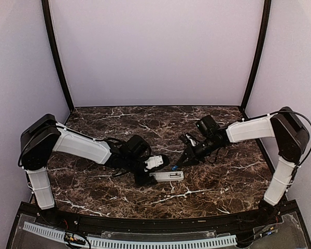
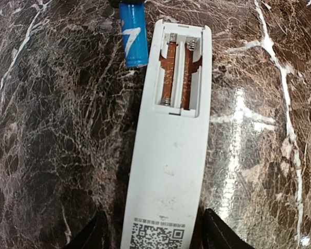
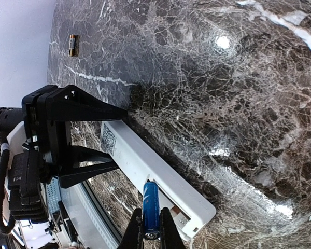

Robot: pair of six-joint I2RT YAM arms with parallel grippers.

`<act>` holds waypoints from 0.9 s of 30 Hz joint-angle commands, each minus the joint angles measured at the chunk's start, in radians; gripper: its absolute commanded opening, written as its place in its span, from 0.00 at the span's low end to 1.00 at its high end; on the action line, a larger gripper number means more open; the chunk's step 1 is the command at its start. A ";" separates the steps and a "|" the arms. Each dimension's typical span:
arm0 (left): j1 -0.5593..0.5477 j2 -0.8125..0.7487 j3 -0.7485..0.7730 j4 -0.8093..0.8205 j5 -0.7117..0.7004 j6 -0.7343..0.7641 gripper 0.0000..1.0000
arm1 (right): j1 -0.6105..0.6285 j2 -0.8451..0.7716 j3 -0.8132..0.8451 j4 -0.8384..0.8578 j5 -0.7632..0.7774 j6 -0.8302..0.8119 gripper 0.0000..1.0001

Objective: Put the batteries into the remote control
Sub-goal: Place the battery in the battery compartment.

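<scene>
White remote control (image 2: 168, 155) back up, recess empty, blue battery (image 2: 133, 36) just beside it.

One remote (image 2: 168, 171) lies on the tabletop (image 2: 52, 155), its recess holding two slots (image 2: 167, 72) (both bare). Two batteries show: a blue battery (image 3: 151, 205) and a gold battery (image 3: 73, 45). Two arms: left arm (image 1: 80, 145), right arm (image 1: 251, 129).

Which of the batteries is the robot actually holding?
The blue battery, pinched in the right end effector beside the remote control; the dark gold-tipped battery lies loose, far across the table.
</scene>
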 commanded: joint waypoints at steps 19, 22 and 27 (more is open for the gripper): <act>-0.002 -0.055 -0.077 0.001 0.006 -0.052 0.28 | 0.044 -0.035 -0.086 0.171 0.111 0.144 0.00; -0.002 -0.054 -0.078 0.005 -0.001 -0.061 0.25 | 0.044 -0.015 -0.083 0.190 0.117 0.153 0.00; -0.001 -0.053 -0.081 0.011 -0.012 -0.077 0.23 | 0.050 -0.009 -0.101 0.194 0.119 0.157 0.00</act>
